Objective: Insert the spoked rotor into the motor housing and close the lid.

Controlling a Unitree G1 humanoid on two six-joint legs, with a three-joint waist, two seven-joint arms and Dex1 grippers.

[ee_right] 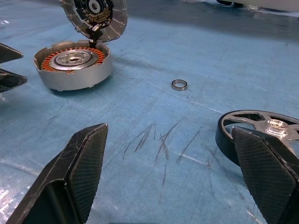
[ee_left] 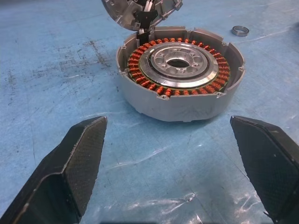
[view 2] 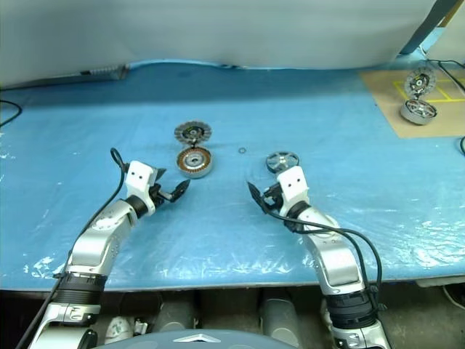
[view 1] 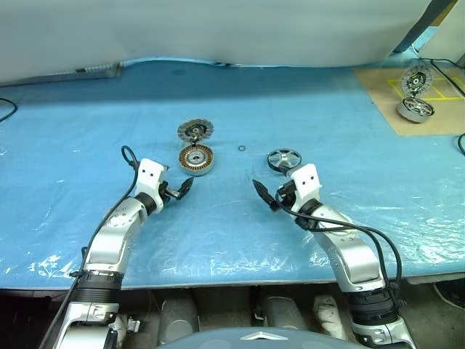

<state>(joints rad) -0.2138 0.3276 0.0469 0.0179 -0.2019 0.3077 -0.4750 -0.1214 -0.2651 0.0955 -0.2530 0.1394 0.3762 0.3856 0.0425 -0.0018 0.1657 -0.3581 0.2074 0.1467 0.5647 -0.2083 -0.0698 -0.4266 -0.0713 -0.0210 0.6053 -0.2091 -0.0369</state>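
The motor housing point(view 1: 196, 159) is a squat silver cup on the blue sheet, with copper windings around a grey centre point(ee_left: 180, 79). Its lid point(view 1: 195, 131) stands open on the hinge behind it, toothed face towards me. The dark spoked rotor point(view 1: 283, 158) lies flat to the right of the housing, just beyond my right wrist. My left gripper point(view 1: 183, 187) is open and empty, a short way in front of the housing. My right gripper point(view 1: 264, 195) is also open and empty, with the rotor point(ee_right: 261, 133) beside its right finger.
A tiny thin ring point(view 1: 241, 147) lies between the housing and the rotor. At the far right a second motor unit point(view 1: 415, 109) with its lid up sits on a brown board point(view 1: 378, 94). A cable point(view 1: 7, 109) lies at the left edge.
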